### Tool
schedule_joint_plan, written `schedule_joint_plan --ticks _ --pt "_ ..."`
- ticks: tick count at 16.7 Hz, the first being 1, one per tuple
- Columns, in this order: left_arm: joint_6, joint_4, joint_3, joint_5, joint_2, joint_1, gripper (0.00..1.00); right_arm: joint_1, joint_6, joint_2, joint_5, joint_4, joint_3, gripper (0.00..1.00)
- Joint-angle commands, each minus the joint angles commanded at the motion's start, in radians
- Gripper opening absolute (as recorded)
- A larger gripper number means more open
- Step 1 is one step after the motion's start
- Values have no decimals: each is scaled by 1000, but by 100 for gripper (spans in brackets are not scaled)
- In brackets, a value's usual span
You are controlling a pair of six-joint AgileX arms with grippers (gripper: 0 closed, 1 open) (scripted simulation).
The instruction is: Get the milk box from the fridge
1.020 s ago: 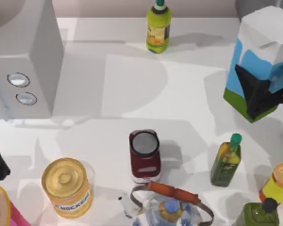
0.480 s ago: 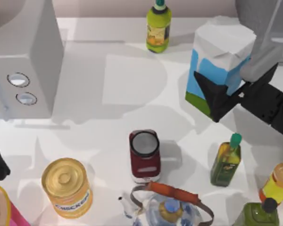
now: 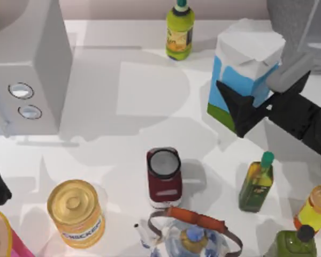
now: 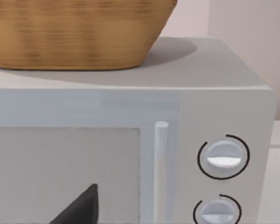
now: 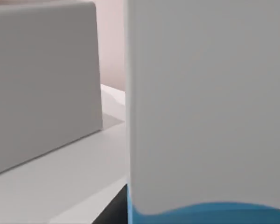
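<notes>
Milk box (image 3: 245, 69) at the table's back right, tilted: white folded top, light-blue sides with a white curve, green band at the bottom. Gripped by the right gripper (image 3: 257, 101), black fingers clamped on its blue side, arm reaching in from the right edge. Just beside the fridge (image 3: 299, 21), a grey cabinet with a pale panel in the back right corner.

From the right wrist: carton's white face and blue curve (image 5: 210, 140) up close, a grey box (image 5: 42, 79) beyond. From the left wrist: microwave (image 4: 224, 98) with 2 round dials, a vertical door handle, a wicker basket (image 4: 79, 32) on top, and a dark fingertip (image 4: 81, 207) low in front; cannot tell whether the left gripper is open or closed.

From above: left arm parked at the left edge, yellow-green bottle (image 3: 180, 29) at the back, dark red jar (image 3: 163, 176), yellow can (image 3: 76, 211) with blue lettering reading roughly "CHICKEN", oil bottle (image 3: 255, 182).
</notes>
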Motion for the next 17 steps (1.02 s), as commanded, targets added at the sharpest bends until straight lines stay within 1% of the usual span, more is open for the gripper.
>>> schedule_joint_plan --ticks 7,11,17 --pt "0 0 0 0 0 0 100 63 -3 209 55 45 173 0" --pt "0 0 0 0 0 0 100 66 -3 219 58 48 181 0" --pt "0 0 0 0 0 0 100 66 -3 219 58 48 181 45"
